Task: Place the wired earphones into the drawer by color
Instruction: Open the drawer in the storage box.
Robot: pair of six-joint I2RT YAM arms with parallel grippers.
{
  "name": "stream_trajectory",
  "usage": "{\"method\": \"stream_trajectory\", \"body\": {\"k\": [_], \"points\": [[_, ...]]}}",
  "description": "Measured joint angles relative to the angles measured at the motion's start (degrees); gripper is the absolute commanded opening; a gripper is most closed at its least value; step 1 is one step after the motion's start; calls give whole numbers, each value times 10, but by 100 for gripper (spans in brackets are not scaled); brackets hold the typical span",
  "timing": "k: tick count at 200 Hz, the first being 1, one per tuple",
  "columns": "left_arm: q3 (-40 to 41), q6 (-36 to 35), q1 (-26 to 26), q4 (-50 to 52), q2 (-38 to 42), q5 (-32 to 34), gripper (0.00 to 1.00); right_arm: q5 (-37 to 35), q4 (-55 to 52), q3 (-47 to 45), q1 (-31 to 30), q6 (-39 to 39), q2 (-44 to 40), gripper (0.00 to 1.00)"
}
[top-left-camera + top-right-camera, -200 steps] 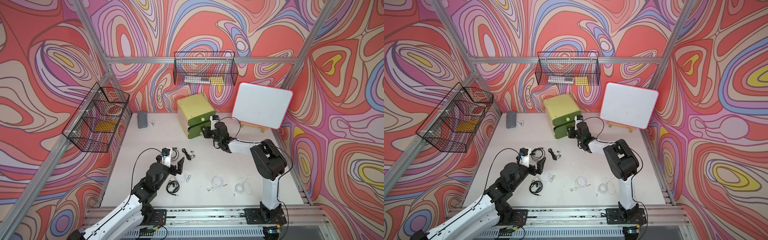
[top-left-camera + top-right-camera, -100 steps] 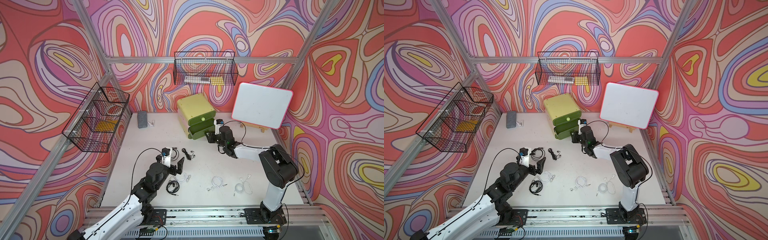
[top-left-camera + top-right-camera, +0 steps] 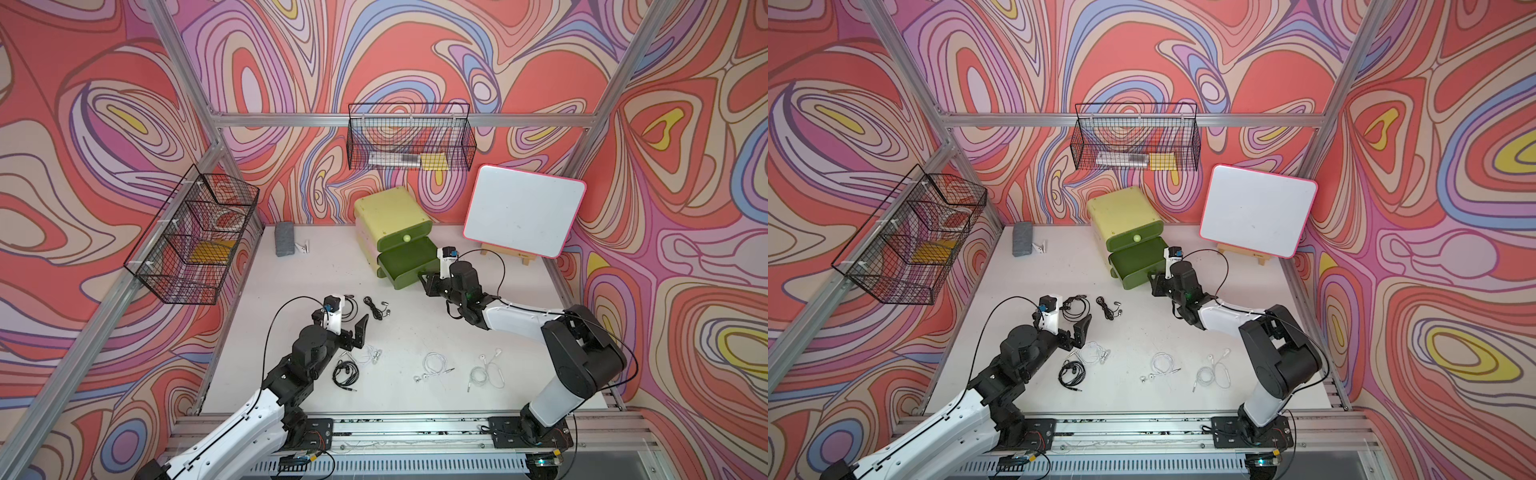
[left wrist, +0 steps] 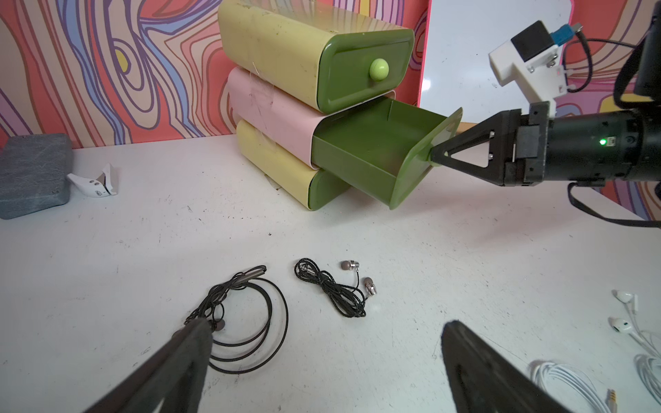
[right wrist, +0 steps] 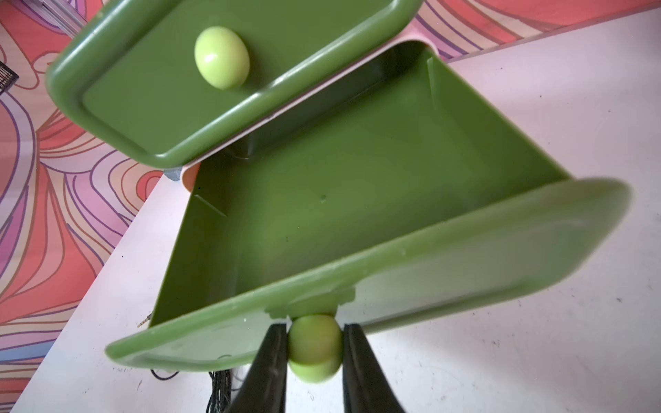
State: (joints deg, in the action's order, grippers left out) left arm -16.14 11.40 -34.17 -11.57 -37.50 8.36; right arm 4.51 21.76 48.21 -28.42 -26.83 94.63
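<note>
In both top views, the yellow-and-pink plastic drawer cabinet [image 3: 388,210] is standing at the back of the white tabletop [image 3: 415,328], with its green middle drawer [image 3: 405,262] projecting open. The right gripper [image 3: 426,280] is meeting that drawer's front. The left gripper [image 3: 349,328] is hovering over the tabletop, jaws spread wide and carrying nothing. Three black wired earphones [image 3: 376,308] and three white wired earphones [image 3: 1160,363] are lying loose on the tabletop, all outside the drawer. In the left wrist view, a black looped set [image 4: 250,321] is lying just beside one finger of the left gripper. In the right wrist view, the right gripper is clenching the drawer's light green round knob [image 5: 314,361] between its two black fingers.
</note>
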Motion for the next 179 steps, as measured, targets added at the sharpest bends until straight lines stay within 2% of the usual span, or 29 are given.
{"method": "stream_trajectory", "body": {"k": [36,89,140,179], "points": [[0,0,0,0,0,0,99,-1,-5,-10,0,0,-10,26],[0,0,0,0,0,0,99,-7,-9,-10,0,2,-10,38],[0,0,0,0,0,0,99,-10,-12,-10,0,2,-10,43],[0,0,0,0,-1,7,99,-17,-29,-16,0,6,-24,62]]}}
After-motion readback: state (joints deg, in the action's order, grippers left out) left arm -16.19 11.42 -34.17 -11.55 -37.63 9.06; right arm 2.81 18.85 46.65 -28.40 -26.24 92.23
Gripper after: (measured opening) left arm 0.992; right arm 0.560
